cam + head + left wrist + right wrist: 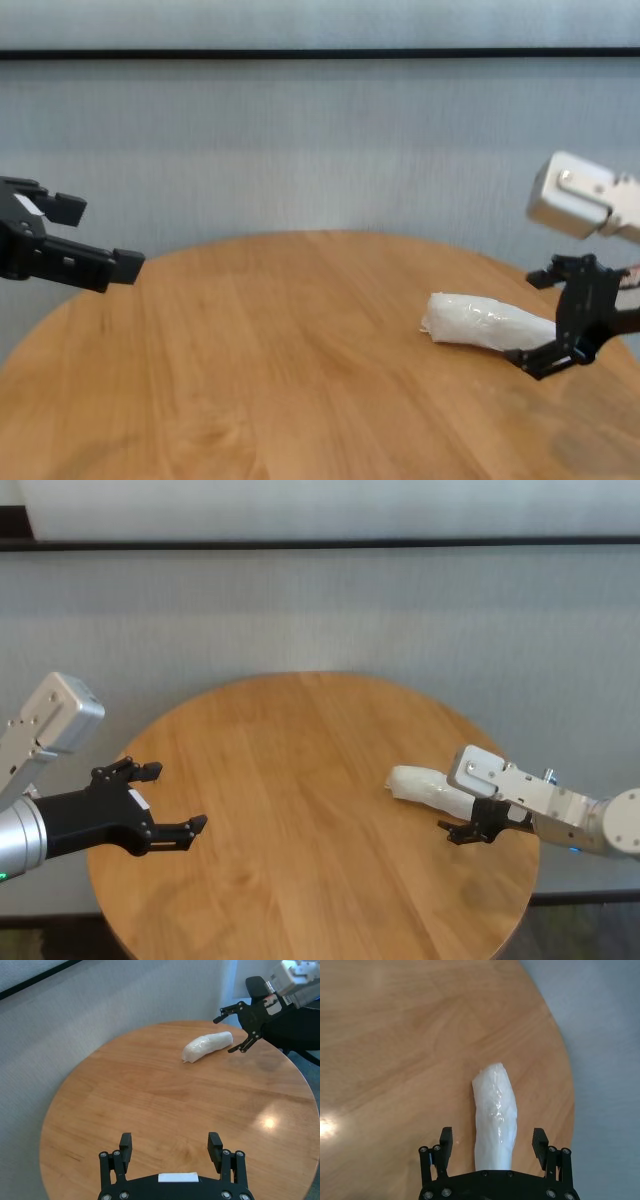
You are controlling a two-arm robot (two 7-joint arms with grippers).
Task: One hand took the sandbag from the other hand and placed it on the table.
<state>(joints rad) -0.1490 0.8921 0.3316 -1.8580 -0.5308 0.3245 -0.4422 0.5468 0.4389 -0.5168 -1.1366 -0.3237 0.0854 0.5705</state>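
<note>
Chest view: right gripper (560, 320) straddles sandbag (485, 321), jaws apart.

glossy plastic-wrapped sandbag (495, 1115), smooth grained wooden table (300, 780)

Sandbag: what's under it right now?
The sandbag lies on the table; only wood shows beneath. The open right gripper straddles its near end, whose tip is hidden. The left gripper hovers apart, open.

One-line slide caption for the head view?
Sandbag lies on the table, open right gripper around its end; open left gripper hovers apart.
</note>
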